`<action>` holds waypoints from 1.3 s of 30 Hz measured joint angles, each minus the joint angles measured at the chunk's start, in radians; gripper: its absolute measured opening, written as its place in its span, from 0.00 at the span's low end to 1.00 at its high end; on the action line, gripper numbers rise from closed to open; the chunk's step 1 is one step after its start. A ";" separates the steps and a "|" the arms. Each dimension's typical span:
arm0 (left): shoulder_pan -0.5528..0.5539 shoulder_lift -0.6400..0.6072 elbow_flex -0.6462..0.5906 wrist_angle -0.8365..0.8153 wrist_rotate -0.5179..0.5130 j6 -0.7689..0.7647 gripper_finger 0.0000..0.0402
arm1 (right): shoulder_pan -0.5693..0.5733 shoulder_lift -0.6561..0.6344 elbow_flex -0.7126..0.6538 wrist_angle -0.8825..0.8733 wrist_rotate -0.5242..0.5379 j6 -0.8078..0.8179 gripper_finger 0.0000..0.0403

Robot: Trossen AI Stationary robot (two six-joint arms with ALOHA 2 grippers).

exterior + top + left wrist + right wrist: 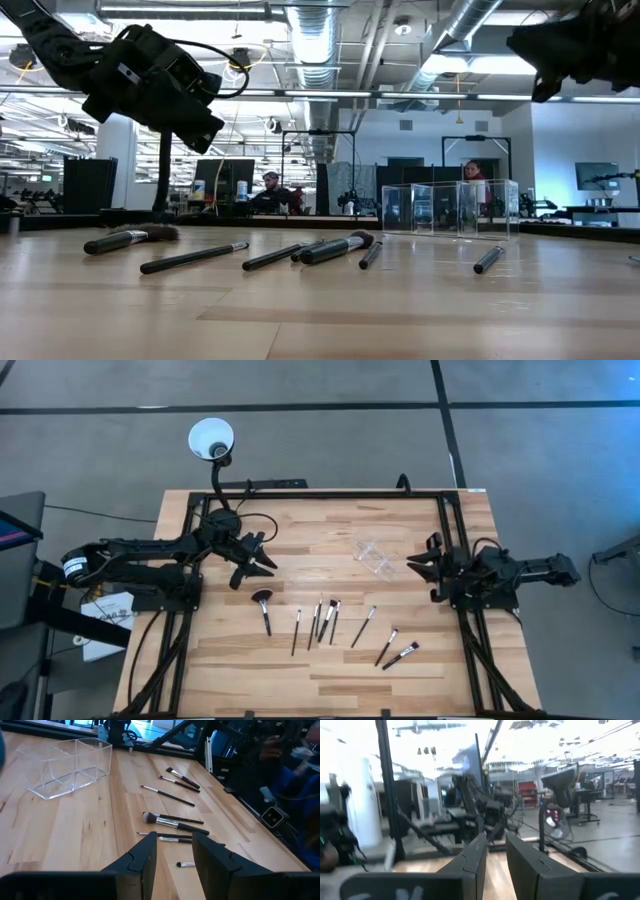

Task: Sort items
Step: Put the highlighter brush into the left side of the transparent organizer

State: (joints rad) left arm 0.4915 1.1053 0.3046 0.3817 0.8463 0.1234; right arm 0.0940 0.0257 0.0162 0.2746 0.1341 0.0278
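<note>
The slim dark-handled makeup brushes (320, 622) lie loose in a row on the pale wooden table (330, 670); several touch, so the left gripper (262, 560), hovering beside them with jaws apart and empty, might pinch two or roll one away. The clear plastic holder (374, 557) stands between it and the waiting right gripper (417, 565), whose jaws are narrowly apart and empty, and the black gooseneck lamp (212, 440) crowds the left arm.

Slim makeup brushes (328, 622) lie flat in a loose row across the near half of the wooden table, none stacked in the clear holder. Each has a thin dark handle and a silvery ferrule. The fan-shaped brush (264, 606) lies at the left end, bristles pointing away. Four brushes sit close together mid-row, and two (396, 651) lie apart at the right end.
</note>
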 joint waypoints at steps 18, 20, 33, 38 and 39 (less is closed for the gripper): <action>-0.008 0.003 0.000 0.001 -0.001 0.036 0.30 | -0.034 0.107 0.003 0.110 0.021 0.130 0.16; -0.019 0.009 0.000 0.001 -0.002 0.037 0.30 | -0.037 0.174 0.003 0.161 0.012 0.131 0.17; -0.048 0.024 0.000 0.012 -0.091 0.037 0.30 | -0.038 0.678 0.140 0.376 -0.036 0.122 0.40; -0.048 0.023 -0.001 0.001 -0.090 0.030 0.30 | -0.015 0.821 0.249 0.198 -0.161 0.155 0.48; -0.048 0.023 -0.004 0.001 -0.090 0.029 0.30 | -0.001 0.853 0.258 0.182 -0.178 0.173 0.48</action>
State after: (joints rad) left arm 0.4432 1.1286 0.3007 0.3828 0.7559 0.1524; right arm 0.0934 0.8789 0.2744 0.4565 -0.0440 0.2005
